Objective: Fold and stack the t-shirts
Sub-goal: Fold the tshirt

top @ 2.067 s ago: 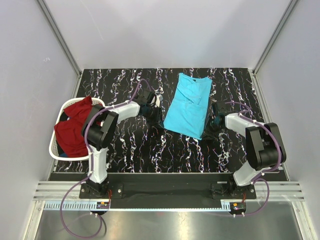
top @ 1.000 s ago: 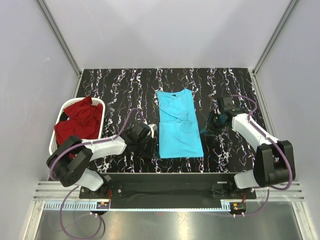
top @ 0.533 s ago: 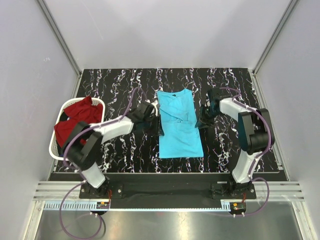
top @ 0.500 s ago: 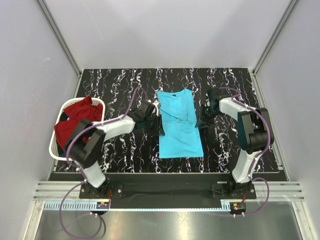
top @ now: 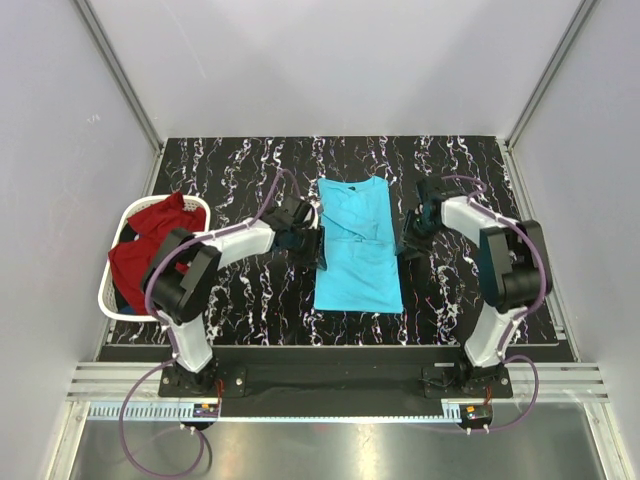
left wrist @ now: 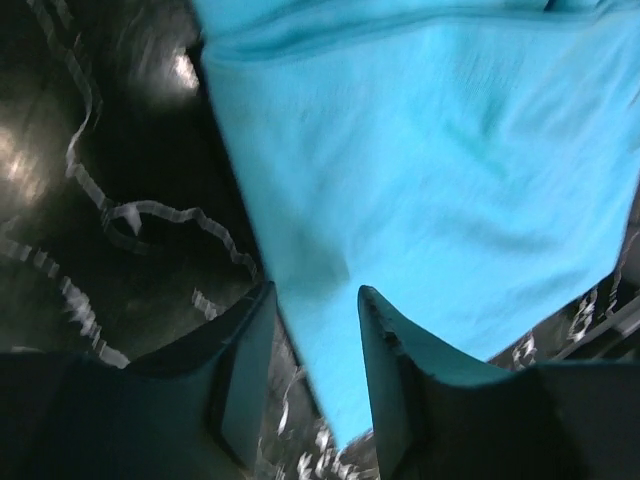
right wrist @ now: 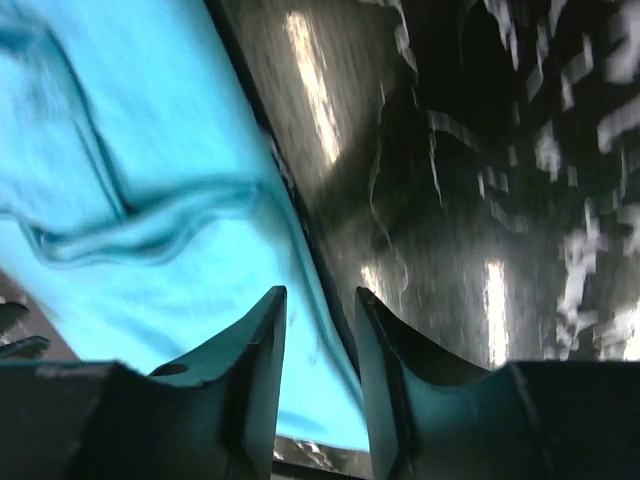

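While the top view is too coarse to read either jaw gap, it does give the layout: turquoise t-shirt (top: 358,255) lies flat mid-desk, folded into a long narrow strip, collar at the far end, hem toward the arm bases. Left tool (top: 308,240) sits low at the strip's left edge, roughly halfway along; right tool (top: 408,236) is at the right edge, about opposite. Both are just beside or on the cloth, and I can't tell which from here. Dark red t-shirt (top: 150,250) is bunched in the white laundry basket (top: 108,292) at the left edge of the black marbled desk (top: 250,300), with some cloth draped over the far rim, well apart from both tools. Left wrist view: blurred, fingers (left wrist: 245,370) stand a narrow gap apart, and the turquoise cloth's left edge runs down into that gap. The cloth looks flat on the desk, and nothing is visibly pinched. Right wrist view: same story mirrored, fingers (right wrist: 255,370) narrowly apart, and the shirt's right edge runs diagonally into the gap, with bare desk to the right of it. A soft fold ridge crosses the cloth on the left. Contact between pads and cloth is not readable in either wrist view.
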{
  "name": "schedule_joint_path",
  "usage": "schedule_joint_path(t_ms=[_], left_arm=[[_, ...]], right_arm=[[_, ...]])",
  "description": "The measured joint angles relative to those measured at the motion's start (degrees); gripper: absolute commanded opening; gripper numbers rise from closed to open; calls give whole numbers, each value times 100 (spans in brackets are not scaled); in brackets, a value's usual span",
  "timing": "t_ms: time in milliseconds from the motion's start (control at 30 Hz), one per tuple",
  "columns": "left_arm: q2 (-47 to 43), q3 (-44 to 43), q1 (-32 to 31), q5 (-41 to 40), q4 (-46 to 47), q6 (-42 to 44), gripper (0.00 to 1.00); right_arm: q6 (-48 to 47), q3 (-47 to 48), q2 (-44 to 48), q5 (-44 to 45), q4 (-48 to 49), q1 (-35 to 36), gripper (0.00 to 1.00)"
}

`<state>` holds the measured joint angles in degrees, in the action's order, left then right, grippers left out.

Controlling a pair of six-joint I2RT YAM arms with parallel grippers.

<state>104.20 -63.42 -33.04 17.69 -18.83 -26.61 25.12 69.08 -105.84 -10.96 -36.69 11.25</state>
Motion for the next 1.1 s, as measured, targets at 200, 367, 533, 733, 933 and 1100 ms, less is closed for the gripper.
schedule_joint_path(t_ms=[200, 367, 533, 733, 933, 1100], left_arm=[[-1040, 35, -24, -155, -621, 323, 49], [-2151, 968, -153, -46, -382, 203, 51], [-2347, 2070, -584, 131, -35, -111, 52], [-2424, 2806, -778, 155, 503, -616, 53], [-2422, 3134, -866, 181, 1421, -1108, 52], [-2417, 3195, -883, 160, 1674, -1272, 52]], right_arm=[[662, -1263, 1567, -186, -70, 0, 53], [1432, -2424, 2800, -345, 24, 166, 54], [2122, -3008, 3316, -354, 96, 516, 50], [2739, -3526, 3565, -273, 350, 791, 49], [3357, -4039, 3639, -221, 772, 940, 49], [3689, -4210, 3738, -216, 1161, 951, 44]])
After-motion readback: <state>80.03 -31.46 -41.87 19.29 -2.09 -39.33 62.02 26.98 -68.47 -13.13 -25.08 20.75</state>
